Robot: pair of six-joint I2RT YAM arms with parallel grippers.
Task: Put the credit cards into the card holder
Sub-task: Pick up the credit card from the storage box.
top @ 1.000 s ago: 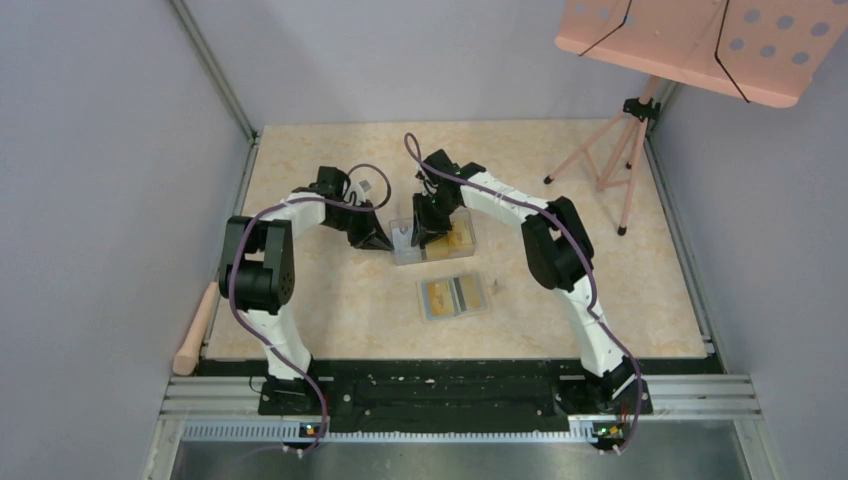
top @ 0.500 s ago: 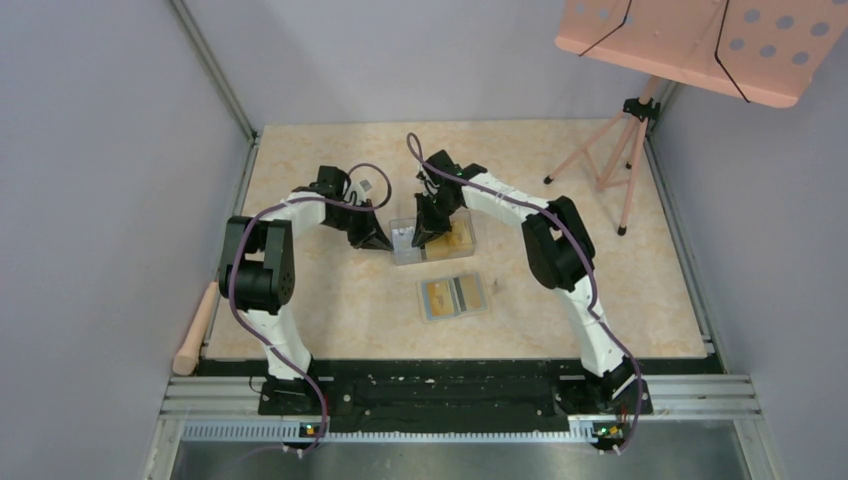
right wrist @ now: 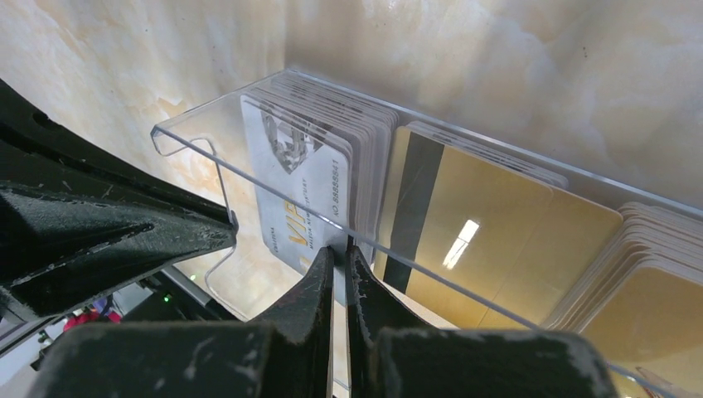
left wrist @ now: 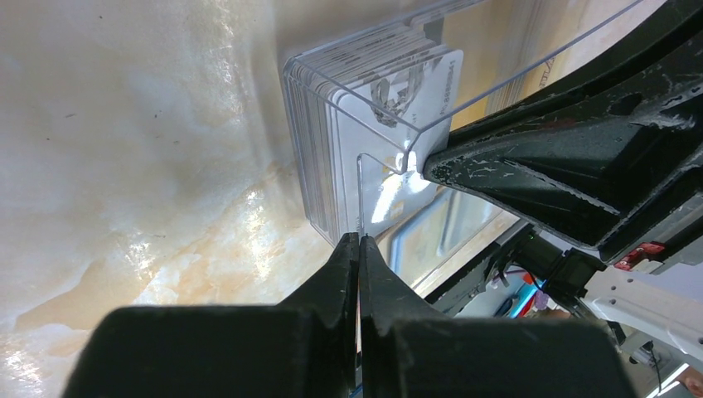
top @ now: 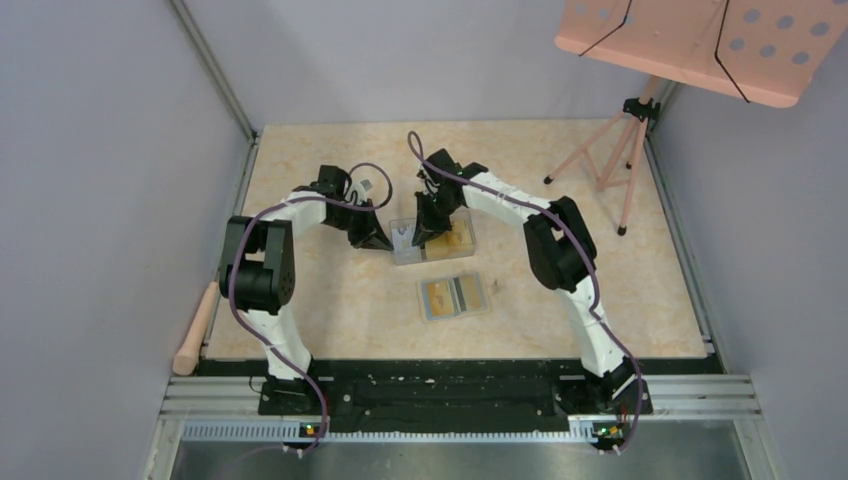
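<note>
Right pincer (right wrist: 334, 265): fingers together, clamped on the thin edge of one upright card. As far as I can judge it is the silver card (right wrist: 294, 195) at the front of the pack.
Left pincer (left wrist: 358, 249): fingers together on the end wall of the clear box (right wrist: 178, 133), pinning it to the tabletop (top: 330, 300).
Credit cards (right wrist: 369, 157): inside the clear box, a pack standing on edge at the left end, with gold cards (right wrist: 497, 240) lying flat just beside it.
Card holder (top: 455, 296): open and flat on the tabletop, apart from the box on its near side.
Bearing: from my right pincer the holder lies back toward my bases and slightly right. My right arm is the nearer one, and the left is busy with the box.
Long axis: holder and box both run roughly left to right, while my card's face stands across that line. I judge it must rise clear of the rim, then be turned to meet a pocket.
</note>
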